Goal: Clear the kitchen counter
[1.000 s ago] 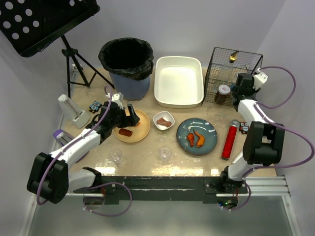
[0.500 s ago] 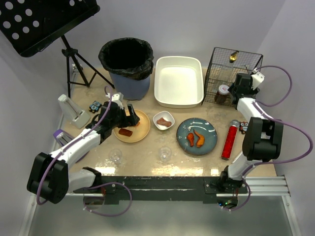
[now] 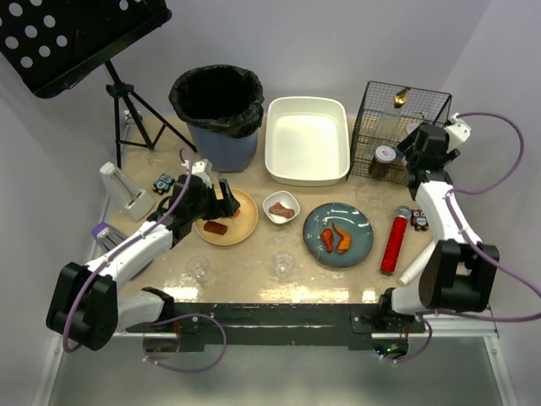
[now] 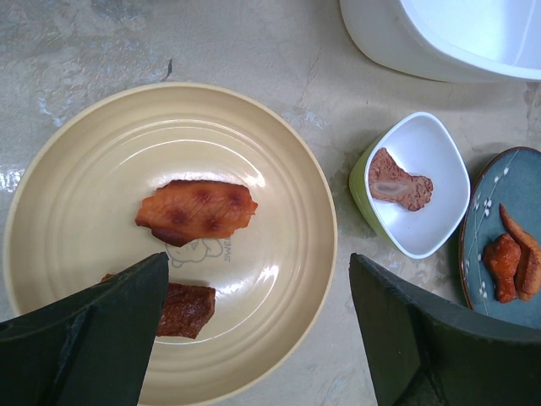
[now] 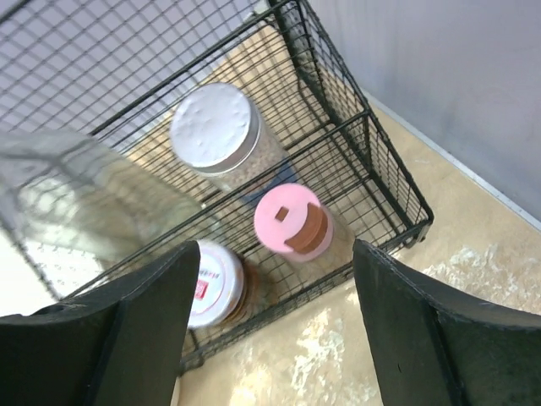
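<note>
Beige stone-look kitchen counter (image 3: 245,264): left gripper (image 4: 258,262) hangs open over round tan plate (image 4: 84,169); right gripper (image 5: 277,245) open, empty, by black wire basket (image 3: 397,106).

The counter (image 3: 245,264) is mottled beige, stone-like. The ribbed plate (image 4: 80,199) is cream, the small bowl (image 4: 437,227) white inside and green outside, the other plate (image 4: 509,179) blue-grey with white blossom sprigs, the can (image 3: 392,244) red, the tub (image 3: 306,139) white, the wire basket (image 3: 382,108) black.
</note>
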`<move>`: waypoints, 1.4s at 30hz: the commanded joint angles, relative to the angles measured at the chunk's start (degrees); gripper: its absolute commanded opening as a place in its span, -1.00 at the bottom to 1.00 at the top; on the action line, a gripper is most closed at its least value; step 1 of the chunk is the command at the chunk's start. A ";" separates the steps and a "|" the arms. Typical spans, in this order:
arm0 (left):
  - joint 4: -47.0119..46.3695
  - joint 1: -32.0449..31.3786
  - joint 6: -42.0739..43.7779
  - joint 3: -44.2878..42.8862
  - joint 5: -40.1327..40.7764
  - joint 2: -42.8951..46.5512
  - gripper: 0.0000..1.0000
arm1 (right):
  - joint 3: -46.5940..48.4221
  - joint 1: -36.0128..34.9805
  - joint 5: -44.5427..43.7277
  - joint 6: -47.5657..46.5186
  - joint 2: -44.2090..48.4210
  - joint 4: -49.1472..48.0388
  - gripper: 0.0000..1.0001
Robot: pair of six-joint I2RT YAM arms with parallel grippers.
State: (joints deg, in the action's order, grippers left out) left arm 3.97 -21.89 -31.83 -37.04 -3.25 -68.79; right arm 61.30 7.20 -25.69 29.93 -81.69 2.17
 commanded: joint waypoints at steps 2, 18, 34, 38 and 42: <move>-1.42 -0.17 0.72 -2.51 0.08 -0.11 0.83 | -4.07 0.18 6.70 0.92 7.67 0.10 0.55; -1.59 -6.32 -0.51 -6.12 2.98 -5.30 0.81 | -16.03 -19.14 12.51 7.94 20.87 2.92 0.60; 5.00 -1.33 -0.94 -5.95 6.77 -3.46 0.82 | -21.48 -24.86 25.51 3.73 16.57 -4.19 0.49; 7.89 2.55 -1.91 -5.15 8.33 -1.44 0.82 | -18.68 -27.41 25.52 2.24 14.20 -4.46 0.47; 10.09 5.01 -5.25 -2.79 11.85 1.46 0.83 | -14.55 -31.89 25.52 1.53 10.60 -3.85 0.45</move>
State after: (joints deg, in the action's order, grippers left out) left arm 11.42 -18.68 -33.52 -41.34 5.10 -71.22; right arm 41.10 -21.12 -1.89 33.65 -69.21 0.84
